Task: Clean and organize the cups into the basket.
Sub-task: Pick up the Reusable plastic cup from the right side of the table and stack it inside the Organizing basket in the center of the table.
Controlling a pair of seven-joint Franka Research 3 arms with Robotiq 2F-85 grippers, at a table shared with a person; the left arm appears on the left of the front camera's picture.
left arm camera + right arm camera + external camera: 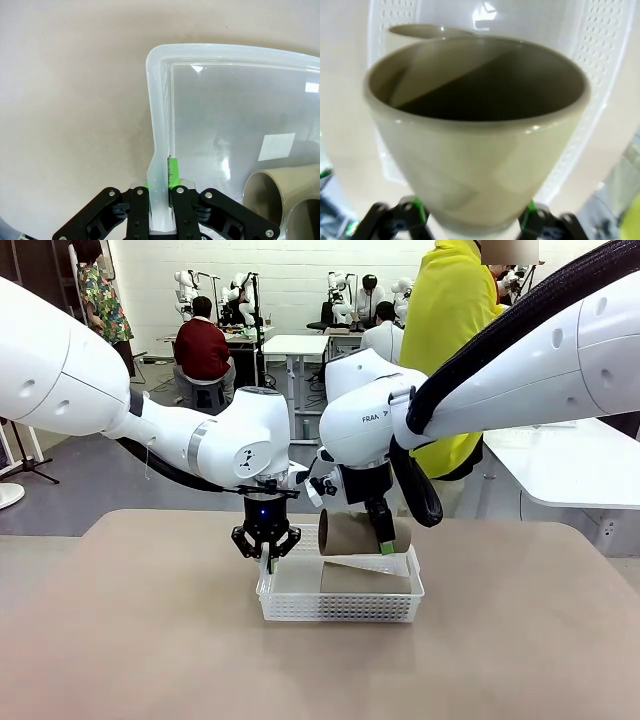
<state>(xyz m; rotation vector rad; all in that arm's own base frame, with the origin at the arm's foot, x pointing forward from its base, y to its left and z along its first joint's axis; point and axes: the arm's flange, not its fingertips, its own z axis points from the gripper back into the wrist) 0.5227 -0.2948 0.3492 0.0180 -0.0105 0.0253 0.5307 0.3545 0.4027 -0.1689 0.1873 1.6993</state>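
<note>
Cup, tan, gripped on its side by the right gripper, just above the basket. A second cup lies inside. The left gripper is clamped on the basket's left rim, apparently steadying it. Step in hand: placing. The next move likely calls for lowering it beside the second cup before release.
</note>
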